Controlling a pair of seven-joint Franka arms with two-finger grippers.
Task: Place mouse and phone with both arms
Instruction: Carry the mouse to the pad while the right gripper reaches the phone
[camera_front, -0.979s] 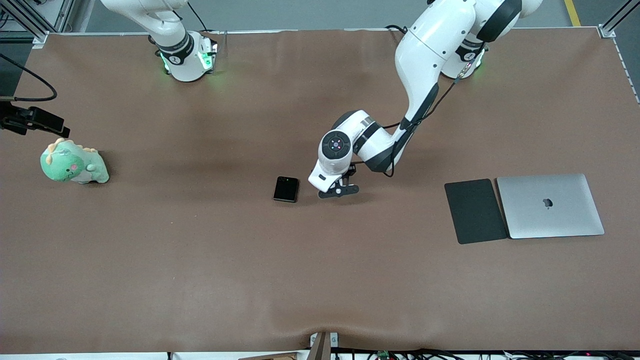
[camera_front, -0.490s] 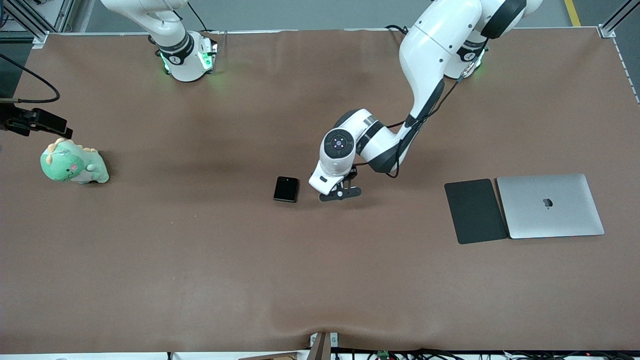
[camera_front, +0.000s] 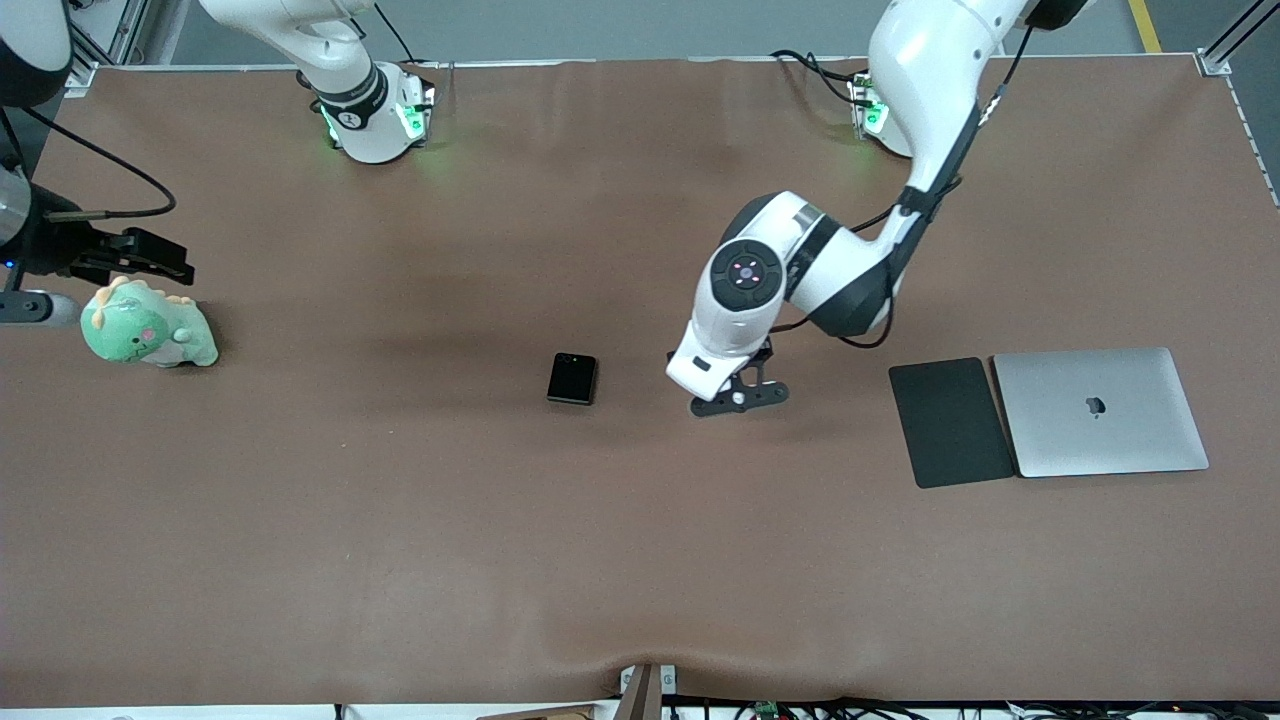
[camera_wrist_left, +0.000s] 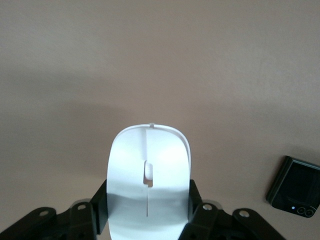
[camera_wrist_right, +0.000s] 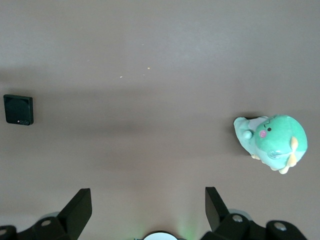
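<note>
Left gripper (camera_wrist_left: 148, 220) pinches the mouse (camera_wrist_left: 148, 177) above the table, between the phone (camera_front: 572, 378) and the pad (camera_front: 950, 422). Right gripper (camera_wrist_right: 148, 205) hangs spread beside the toy (camera_front: 146, 328). Next, I judge, I carry the mouse over to the pad.

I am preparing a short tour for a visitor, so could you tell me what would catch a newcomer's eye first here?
Most striking is the left end effector, shut on a white mouse and held over the middle of the brown table. A black phone lies on the table nearby. At the right arm's end, the open right end effector is near a green plush toy.
</note>
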